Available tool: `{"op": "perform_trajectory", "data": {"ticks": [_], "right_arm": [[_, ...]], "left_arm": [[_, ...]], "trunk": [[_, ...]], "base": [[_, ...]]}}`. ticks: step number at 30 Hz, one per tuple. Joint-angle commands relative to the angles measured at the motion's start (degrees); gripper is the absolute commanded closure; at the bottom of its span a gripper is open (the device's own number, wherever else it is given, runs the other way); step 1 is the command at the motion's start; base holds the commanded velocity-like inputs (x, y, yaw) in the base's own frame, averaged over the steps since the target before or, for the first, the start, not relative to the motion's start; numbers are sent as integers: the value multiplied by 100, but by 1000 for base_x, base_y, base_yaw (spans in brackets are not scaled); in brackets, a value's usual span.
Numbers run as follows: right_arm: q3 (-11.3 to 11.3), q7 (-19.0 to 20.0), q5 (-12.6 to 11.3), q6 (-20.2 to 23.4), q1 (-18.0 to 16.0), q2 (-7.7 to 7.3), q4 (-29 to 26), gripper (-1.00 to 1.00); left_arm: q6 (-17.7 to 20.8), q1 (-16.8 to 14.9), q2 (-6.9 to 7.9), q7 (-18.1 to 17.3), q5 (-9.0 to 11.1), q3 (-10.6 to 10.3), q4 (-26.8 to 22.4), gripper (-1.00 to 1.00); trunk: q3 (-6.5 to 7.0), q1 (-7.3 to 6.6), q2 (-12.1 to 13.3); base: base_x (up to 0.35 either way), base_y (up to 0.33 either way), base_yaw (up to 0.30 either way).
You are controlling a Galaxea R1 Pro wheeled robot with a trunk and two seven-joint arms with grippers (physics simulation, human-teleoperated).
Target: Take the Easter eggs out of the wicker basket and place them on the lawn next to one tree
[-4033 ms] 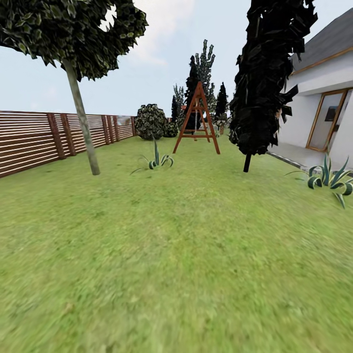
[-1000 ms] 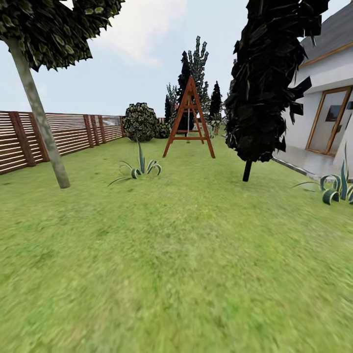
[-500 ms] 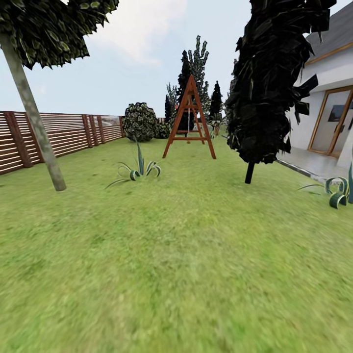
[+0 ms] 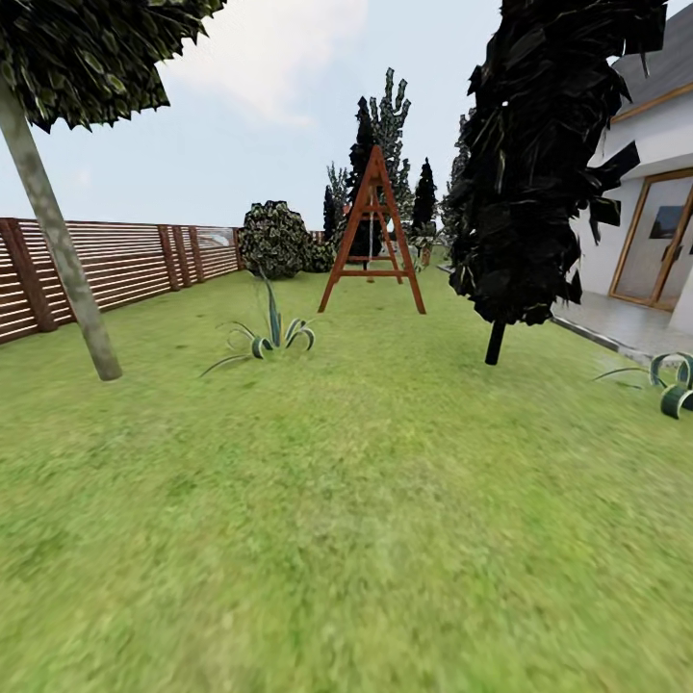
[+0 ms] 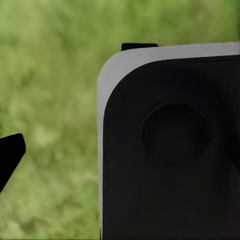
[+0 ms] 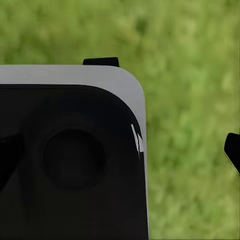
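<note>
Underfoot and across the whole foreground of the head view spreads the wide, flat lawn of mottled green grass (image 4: 366,520), blurred close in. The same grass fills the background of both wrist views, behind a large black body panel with a pale grey rim (image 5: 170,145) (a like panel sits in the right wrist view (image 6: 70,155)). Small dark tips show at the edges of those views, and I cannot tell whether either claw is apart or together.

Farther out on the left stands the tree with a thin, leaning pale grey-tan trunk (image 4: 60,241) under a jagged dark green crown, rooted in the grass near the dark brown fence of horizontal wooden slats (image 4: 125,262). Just beyond it, toward the middle, grows a spiky striped green plant (image 4: 268,337). To the right rises an all-black columnar tree (image 4: 549,164), with a white house with a wood-framed glass door (image 4: 654,241) behind it. Farther back stands a red-brown wooden A-frame swing (image 4: 373,241), beside a rounded dark bush (image 4: 274,241).
</note>
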Motion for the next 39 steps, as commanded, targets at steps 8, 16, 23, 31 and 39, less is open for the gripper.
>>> {"op": "perform_trajectory", "data": {"ticks": [8,16,23,31,39], "right_arm": [[-31,-1,-1,-22,-3,0,5,-100],[-31,-1,-1,-22,-3,0,5,-100],[-31,-1,-1,-22,-3,0,5,-100],[-31,-1,-1,-22,-3,0,5,-100],[-31,-1,-1,-22,-3,0,5,-100]], "left_arm": [[-8,2,1,-4,2,6,-8,-100],[-8,2,0,-4,2,8,-8,-100],[-7,2,0,-4,2,8,-8,-100],[-10,2,0,-4,2,8,-8,-100],[-10,2,0,-4,2,8,-8,-100]], "trunk": [[-5,3,-2],[-5,3,-2],[-5,3,-2],[-5,3,-2],[-5,3,-2]], "base": [[319,0,0],[319,-40,0],[319,-95,0],[319,-100,0],[319,-100,0]]}}
